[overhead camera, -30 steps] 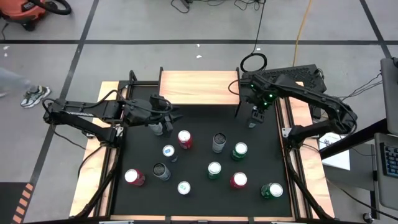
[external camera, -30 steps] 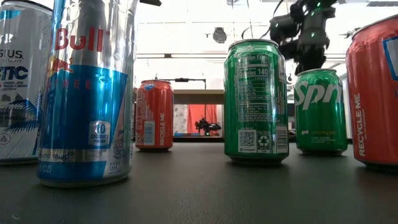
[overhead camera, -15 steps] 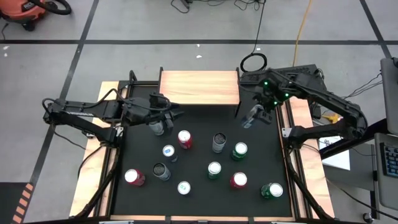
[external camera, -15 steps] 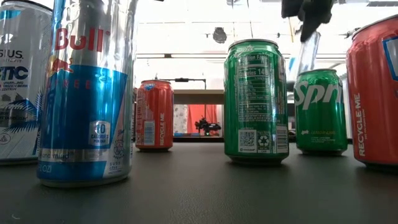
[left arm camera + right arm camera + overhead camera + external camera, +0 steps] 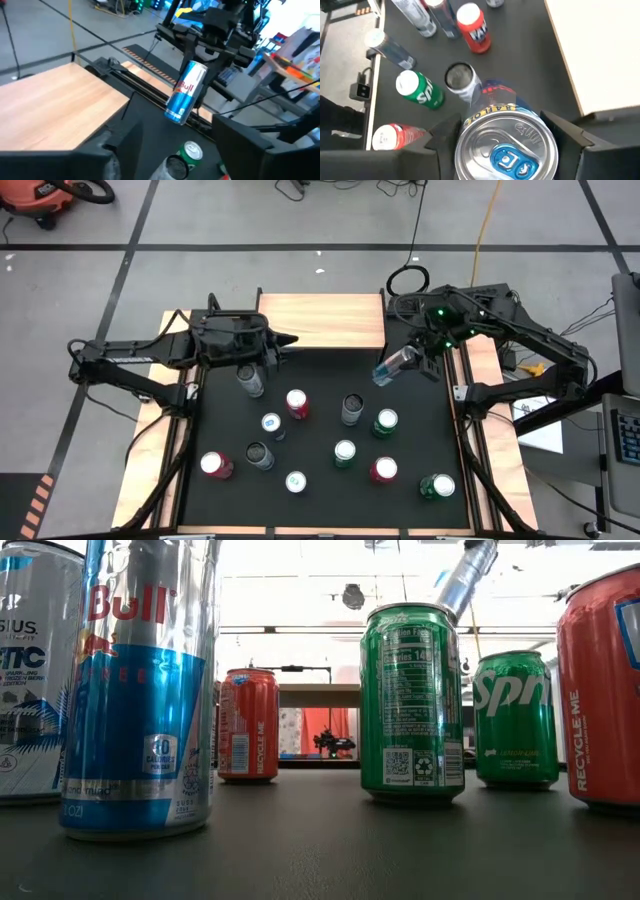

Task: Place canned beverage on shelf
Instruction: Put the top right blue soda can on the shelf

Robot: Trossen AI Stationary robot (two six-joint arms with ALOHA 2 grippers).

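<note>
The canned beverage is a slim blue-and-silver can (image 5: 393, 367), lifted and tilted over the black table's far right part, with my right gripper (image 5: 412, 359) shut on it. It also shows in the left wrist view (image 5: 186, 92) and high in the low view (image 5: 466, 574). The shelf (image 5: 320, 320), a light-wood board, stands at the table's far edge, left of the can. My left gripper (image 5: 283, 343) hovers open by the shelf's near left corner with nothing between its fingers (image 5: 120, 142). A silver can (image 5: 250, 380) stands on the table just below it. My right gripper pinches the can's upper end (image 5: 199, 66), just below the lid (image 5: 506, 146), with one finger (image 5: 446, 134) on each side. The fingers come slanting down from the table's far right. The can hangs clear of the table, tilted, its bottom (image 5: 175, 116) swung toward the table's left.
Several other cans stand on the black table (image 5: 320, 500): a red one (image 5: 297, 402), a dark one (image 5: 352, 408), green ones (image 5: 386, 421) and more toward the near edge. In the low view a tall can (image 5: 140, 690) and a green can (image 5: 412, 700) stand close.
My right gripper has risen with the slim can, which has left the table and tipped from upright to a slant, its bottom swinging toward the table's left. My left gripper has moved from beside the silver can toward the far edge, up to the shelf's near left corner.
</note>
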